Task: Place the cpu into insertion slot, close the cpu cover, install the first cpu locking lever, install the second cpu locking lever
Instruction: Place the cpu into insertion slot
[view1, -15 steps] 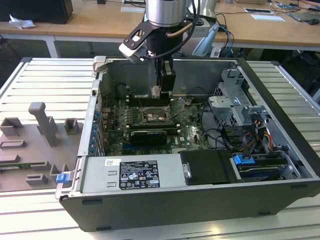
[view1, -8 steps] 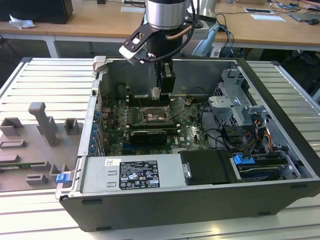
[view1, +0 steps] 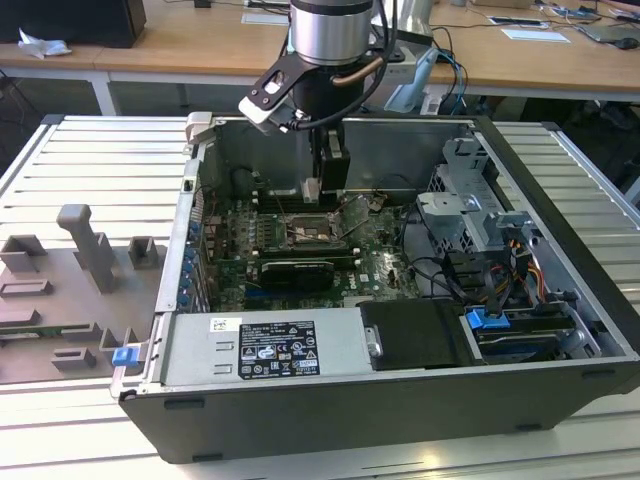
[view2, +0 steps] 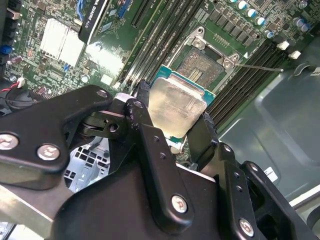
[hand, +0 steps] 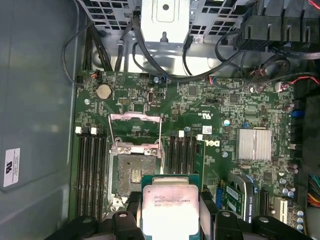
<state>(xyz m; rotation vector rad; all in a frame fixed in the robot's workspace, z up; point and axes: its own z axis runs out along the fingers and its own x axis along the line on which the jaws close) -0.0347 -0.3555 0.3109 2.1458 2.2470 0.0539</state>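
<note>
My gripper (view2: 175, 114) is shut on the cpu (view2: 176, 106), a flat square chip with a pale metal top and green edge, held level between the two black fingers (view2: 145, 117). In the first wrist view the cpu (hand: 170, 207) hovers just beside the insertion slot (hand: 134, 172), whose dark centre lies bare. The cpu cover (hand: 135, 117) stands flipped open at the slot's far edge, and a thin wire lever (hand: 160, 142) sticks up beside it. In the exterior view the gripper (view1: 311, 190) hangs inside the case, a little above the insertion slot (view1: 310, 232).
Long black memory slots (hand: 90, 160) flank the socket on both sides. A black card (view1: 295, 270), a silver heatsink (hand: 255, 144), the power supply (view1: 260, 350) and the drive cage (view1: 470, 210) with cables surround the board. Case walls (view1: 330, 130) close in around it.
</note>
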